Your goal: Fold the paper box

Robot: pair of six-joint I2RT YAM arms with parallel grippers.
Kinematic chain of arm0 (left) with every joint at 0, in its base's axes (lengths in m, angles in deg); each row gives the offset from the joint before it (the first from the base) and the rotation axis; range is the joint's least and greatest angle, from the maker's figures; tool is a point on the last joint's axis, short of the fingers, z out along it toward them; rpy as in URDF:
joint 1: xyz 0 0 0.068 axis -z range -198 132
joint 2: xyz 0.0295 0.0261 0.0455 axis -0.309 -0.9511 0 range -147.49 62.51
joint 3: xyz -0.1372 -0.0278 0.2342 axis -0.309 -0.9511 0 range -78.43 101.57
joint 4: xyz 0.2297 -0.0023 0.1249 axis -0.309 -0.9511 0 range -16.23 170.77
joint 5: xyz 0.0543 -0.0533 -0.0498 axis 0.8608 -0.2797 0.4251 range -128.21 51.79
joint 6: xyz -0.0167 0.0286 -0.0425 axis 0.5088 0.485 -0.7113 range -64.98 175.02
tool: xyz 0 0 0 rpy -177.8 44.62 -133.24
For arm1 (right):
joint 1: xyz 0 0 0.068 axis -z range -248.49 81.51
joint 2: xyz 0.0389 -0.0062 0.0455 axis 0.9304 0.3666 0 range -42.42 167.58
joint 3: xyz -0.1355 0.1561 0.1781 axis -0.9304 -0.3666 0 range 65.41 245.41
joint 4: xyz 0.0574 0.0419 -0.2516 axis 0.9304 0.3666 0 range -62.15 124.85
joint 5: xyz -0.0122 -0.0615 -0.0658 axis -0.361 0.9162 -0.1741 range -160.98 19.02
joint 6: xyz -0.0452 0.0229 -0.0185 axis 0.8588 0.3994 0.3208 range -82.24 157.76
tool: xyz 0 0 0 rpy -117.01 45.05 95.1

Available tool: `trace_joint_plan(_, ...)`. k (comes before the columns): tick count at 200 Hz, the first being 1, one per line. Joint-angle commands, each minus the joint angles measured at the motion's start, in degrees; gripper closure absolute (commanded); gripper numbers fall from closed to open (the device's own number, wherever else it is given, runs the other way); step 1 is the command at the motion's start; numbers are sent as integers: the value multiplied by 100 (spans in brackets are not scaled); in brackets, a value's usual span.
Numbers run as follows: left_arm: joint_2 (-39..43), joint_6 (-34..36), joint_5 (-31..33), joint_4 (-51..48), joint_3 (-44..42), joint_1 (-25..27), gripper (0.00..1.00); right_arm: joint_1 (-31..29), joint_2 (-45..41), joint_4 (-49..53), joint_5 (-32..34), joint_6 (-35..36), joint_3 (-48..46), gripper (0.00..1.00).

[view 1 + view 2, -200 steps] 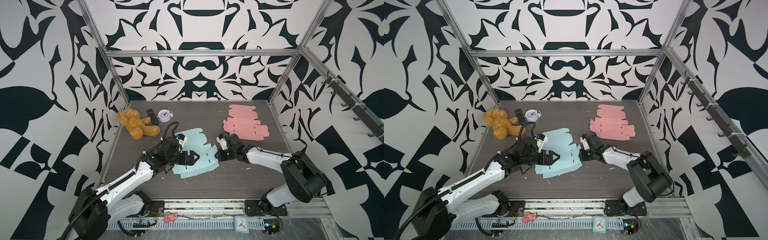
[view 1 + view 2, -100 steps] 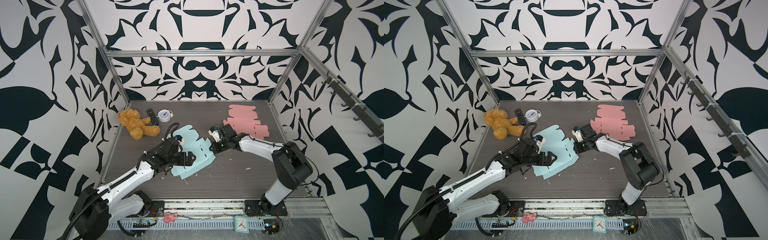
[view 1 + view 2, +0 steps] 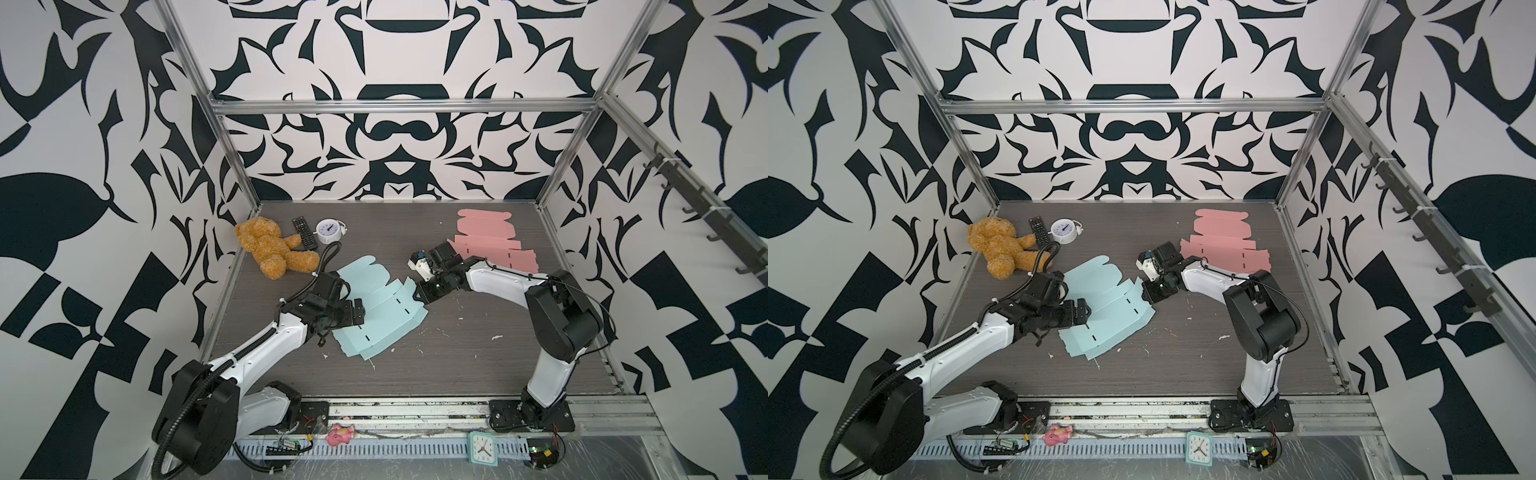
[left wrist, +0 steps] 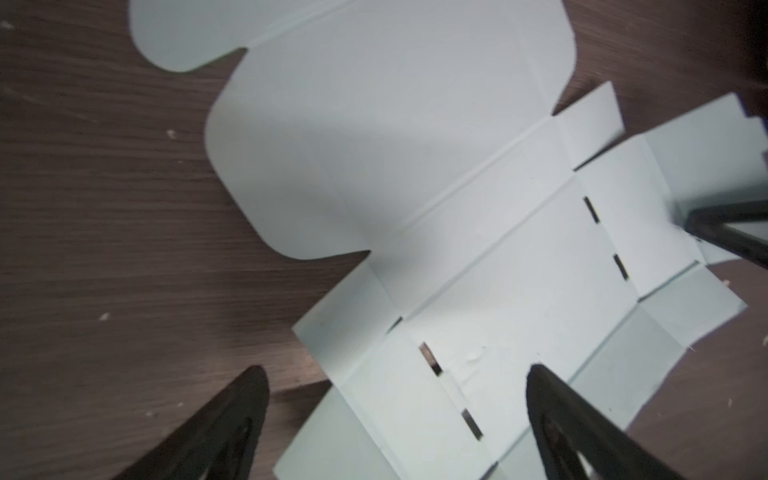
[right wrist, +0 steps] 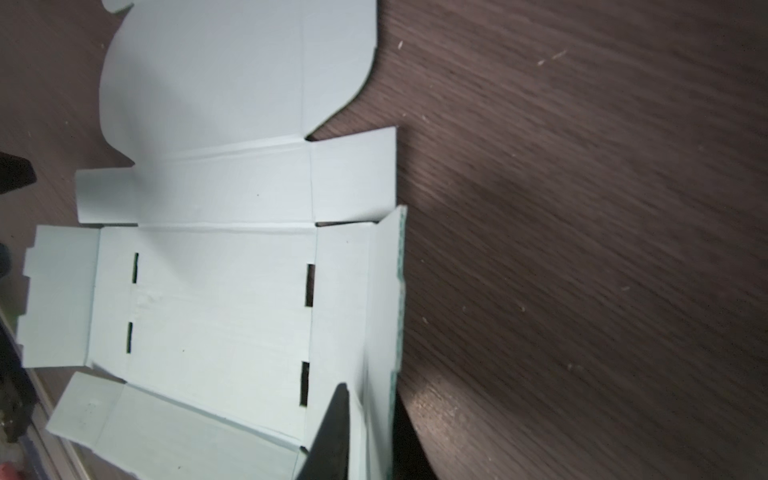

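The paper box (image 3: 374, 307) (image 3: 1104, 309) is a light blue die-cut blank lying mostly flat in the middle of the table. Its right side flap (image 5: 380, 299) is bent up. My right gripper (image 3: 419, 293) (image 3: 1148, 295) (image 5: 372, 395) straddles that flap, one finger (image 5: 334, 419) inside it and the other behind it. The jaws stand a little apart, with a thin gap showing beside the paper. My left gripper (image 3: 357, 316) (image 3: 1081, 313) (image 4: 395, 386) hovers wide open low over the blank's left part, and I cannot tell whether its fingers touch the paper.
A second, pink blank (image 3: 490, 245) lies flat at the back right, just behind the right wrist. A brown teddy bear (image 3: 270, 249), a black remote (image 3: 304, 234) and a white alarm clock (image 3: 328, 230) sit at the back left. Small paper scraps dot the dark table (image 3: 457, 353).
My right gripper has swung back and leftward, bending the right flap up and turning the blue blank. Its jaws have parted slightly. The left gripper has stayed open and moved down and leftward.
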Motion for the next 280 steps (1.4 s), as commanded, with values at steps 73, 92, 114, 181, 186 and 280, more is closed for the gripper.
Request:
trace_joint_plan(73,-122,40,-692,-54,-283,-38,1,-39,-1593,270,790,-415,-195,27)
trace_joint_plan(92,-164,-3,-769,-45,-309,-38,1,-65,-1940,377,815,-500,-354,24)
trace_joint_plan(114,-158,-90,-861,-28,-371,-21,1,-156,-2298,433,801,-626,-644,23)
trace_joint_plan(181,-75,-256,-1147,82,-460,257,4,-283,-2770,471,804,-807,-1362,23)
trace_joint_plan(186,-73,-271,-1145,84,-455,299,4,-280,-2812,477,801,-830,-1387,24)
trace_joint_plan(280,-125,-804,-1007,72,-269,1341,6,-285,-3395,325,698,-1334,-2068,23)
